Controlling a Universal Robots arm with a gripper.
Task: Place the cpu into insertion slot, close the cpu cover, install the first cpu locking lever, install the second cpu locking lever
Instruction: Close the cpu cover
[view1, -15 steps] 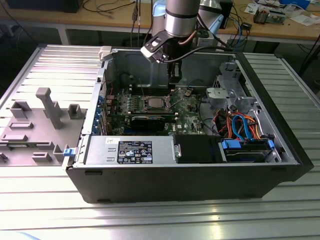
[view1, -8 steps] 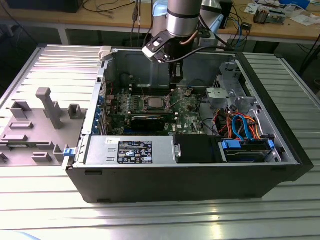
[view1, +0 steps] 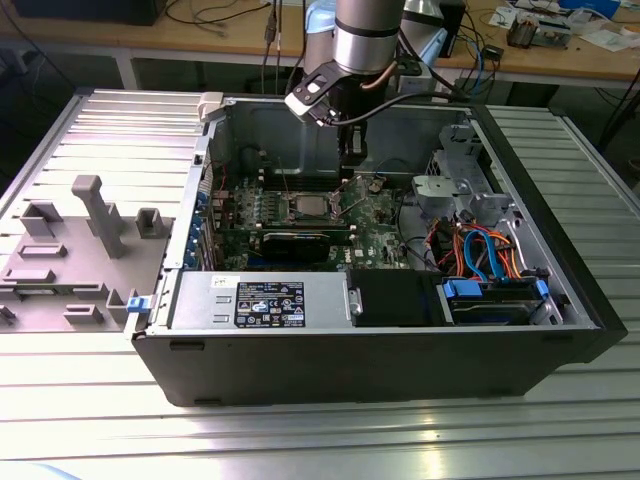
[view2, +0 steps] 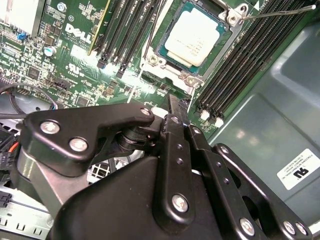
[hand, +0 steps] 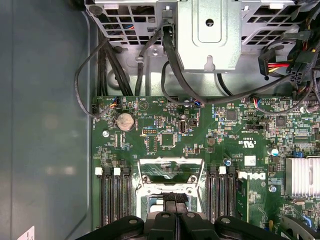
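Silver-grey on top and seated flat in the insertion slot (view2: 154, 60) mid-motherboard (hand: 165, 130), well off its edges, looks a light, stiff, fragile cpu (view2: 192, 37), best pinched by opposite sides, with the gripper (hand: 175, 198) clenched empty over it.

Silver arm (view1: 365, 30), black hand (view2: 177, 105), bright screw heads (view2: 180, 202)

You are in a robotics lab: an opened desktop computer case (view1: 380, 350) sits on a ribbed aluminium table (view1: 300, 440), a robot arm (view1: 365, 35) reaches into it, and wooden workbenches (view1: 575, 62) strewn with cables (view1: 215, 12) stand behind it.
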